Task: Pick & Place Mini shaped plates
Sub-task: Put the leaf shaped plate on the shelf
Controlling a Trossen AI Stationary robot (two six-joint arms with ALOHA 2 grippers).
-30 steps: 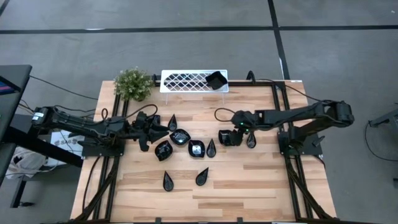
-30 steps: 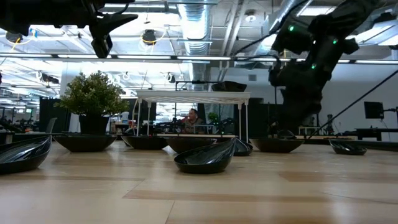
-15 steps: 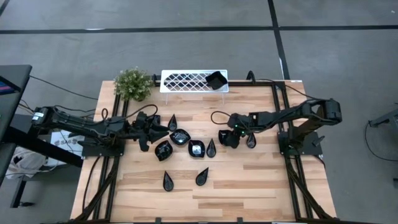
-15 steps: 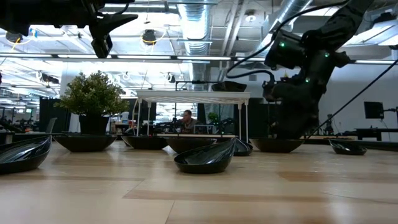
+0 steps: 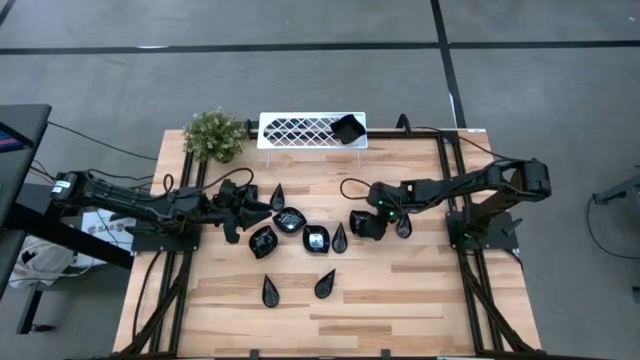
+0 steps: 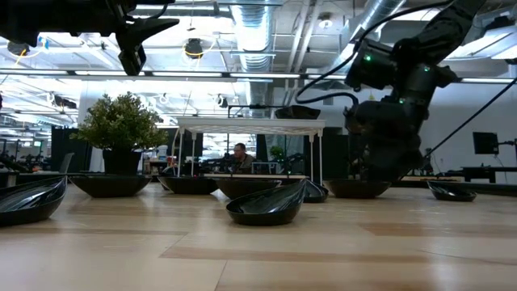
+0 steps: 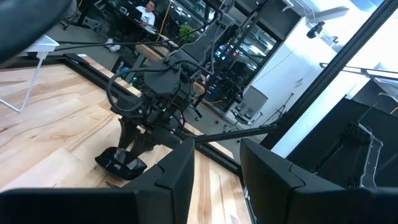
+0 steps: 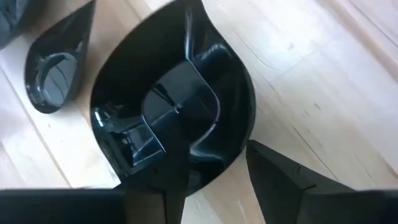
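Several glossy black mini plates lie on the wooden table: teardrops [image 5: 277,196] [image 5: 340,238] [image 5: 325,284] and roundish ones [image 5: 289,220] [image 5: 316,238]. One more [image 5: 347,129] sits on the white tray. My right gripper [image 5: 362,224] [image 8: 217,162] is open, low over a roundish plate [image 8: 180,81] that rests flat on the table. One finger [image 8: 168,186] stands over its bowl and the other [image 8: 280,180] outside its rim. My left gripper [image 5: 262,208] [image 7: 217,168] is open and waits above the plates on the left. My right gripper comes from above at the roundish plate's rim [image 8: 249,118], with one finger inside the bowl and one outside it. Whether either finger touches the rim I cannot tell. The plate lies flat on the table.
The white lattice tray [image 5: 300,129] stands on legs at the far edge, beside a small green plant [image 5: 214,135]. A small teardrop plate [image 5: 403,226] lies close to the right gripper. Black rails run along both table sides. Bare wood shows along the near edge.
My right gripper has come down toward the roundish plate and shifted slightly toward the table's near edge; its arm has folded lower. The plates and my left arm have stayed where they were.
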